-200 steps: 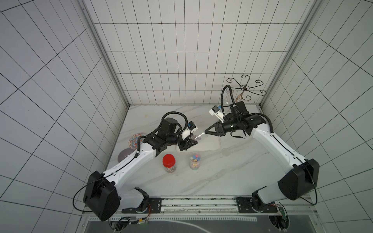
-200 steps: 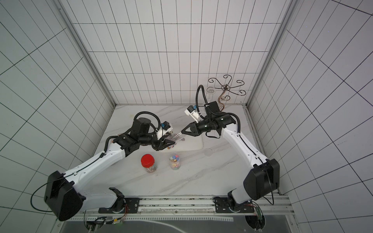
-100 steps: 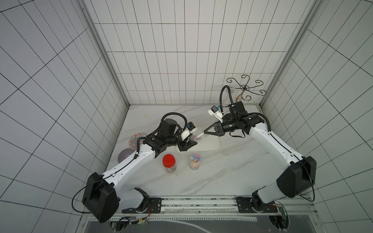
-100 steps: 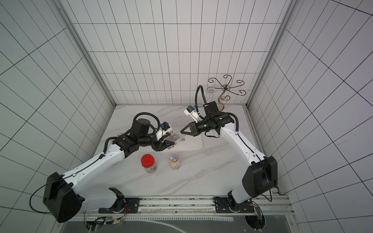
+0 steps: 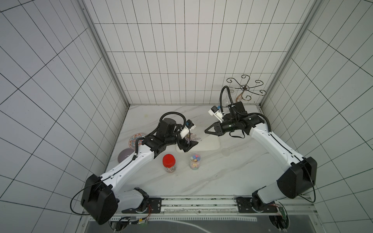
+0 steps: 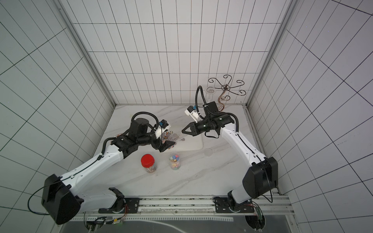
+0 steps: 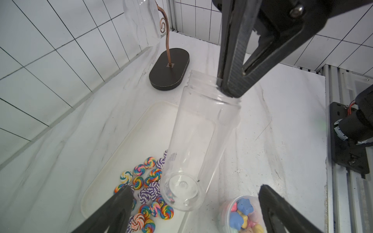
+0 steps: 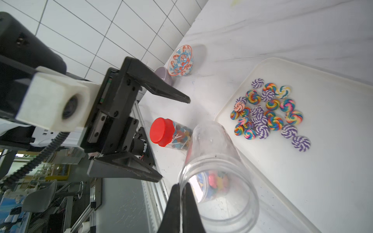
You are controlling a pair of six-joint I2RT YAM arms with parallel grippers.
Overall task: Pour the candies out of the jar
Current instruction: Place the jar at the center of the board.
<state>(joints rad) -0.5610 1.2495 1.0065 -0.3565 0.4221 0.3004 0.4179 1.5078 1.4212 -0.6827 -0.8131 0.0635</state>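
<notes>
Marble tabletop (image 5: 222, 177), viewed from above. On my left, near the wall, a patterned bowl (image 5: 136, 139) stood just beside a plain purple bowl (image 5: 125, 158). In the far right corner rose a scrolled wire stand (image 5: 245, 87) on a dark oval base (image 7: 169, 69), with a clear glass (image 7: 141, 22) hanging from it. A white tray (image 5: 210, 143) lay mid-tabletop.
</notes>
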